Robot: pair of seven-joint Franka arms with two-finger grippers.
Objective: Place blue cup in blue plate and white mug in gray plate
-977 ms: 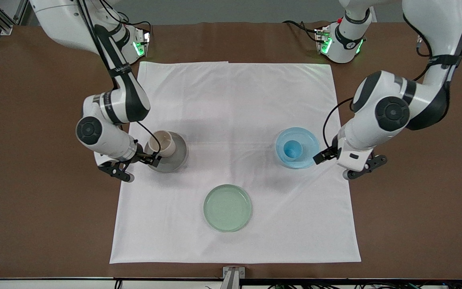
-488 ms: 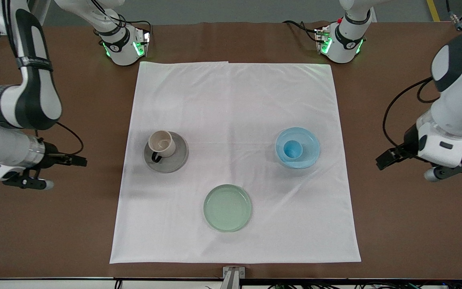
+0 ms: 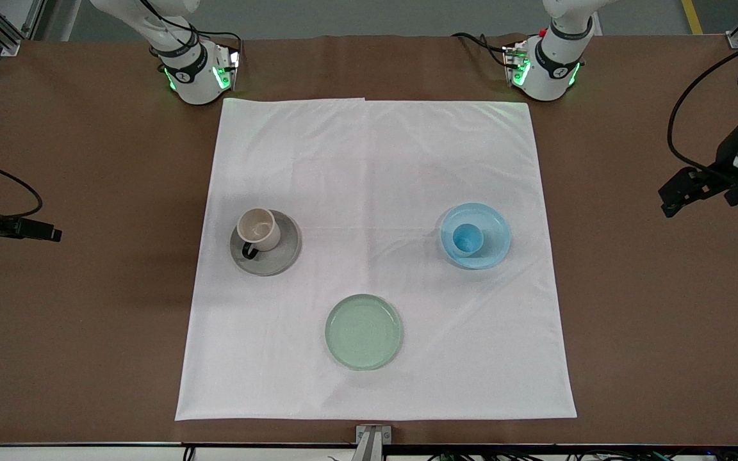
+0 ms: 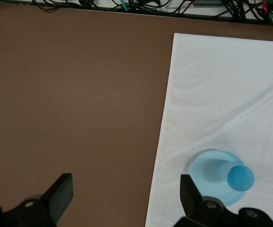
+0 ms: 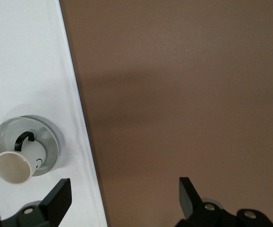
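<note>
The blue cup [image 3: 468, 238] stands upright in the blue plate [image 3: 496, 225] on the cloth toward the left arm's end; both also show in the left wrist view, cup [image 4: 240, 176] on plate [image 4: 203, 170]. The white mug [image 3: 257, 228] stands on the gray plate [image 3: 284, 251] toward the right arm's end, its black handle pointing toward the front camera; the right wrist view shows mug [image 5: 14, 168] and plate [image 5: 51, 142]. My left gripper [image 3: 673, 195] [image 4: 125, 189] is open and empty over bare table. My right gripper [image 3: 45, 232] [image 5: 123, 191] is open and empty over bare table.
A pale green plate [image 3: 363, 331] lies empty on the white cloth [image 3: 375, 160], nearer the front camera than the other two plates. The brown table [image 3: 87, 352] surrounds the cloth. The arm bases stand along the table's top edge.
Both grippers have drawn away from the plates, outward to the table's two ends. The mug and the cup stay where they stood on their plates.
</note>
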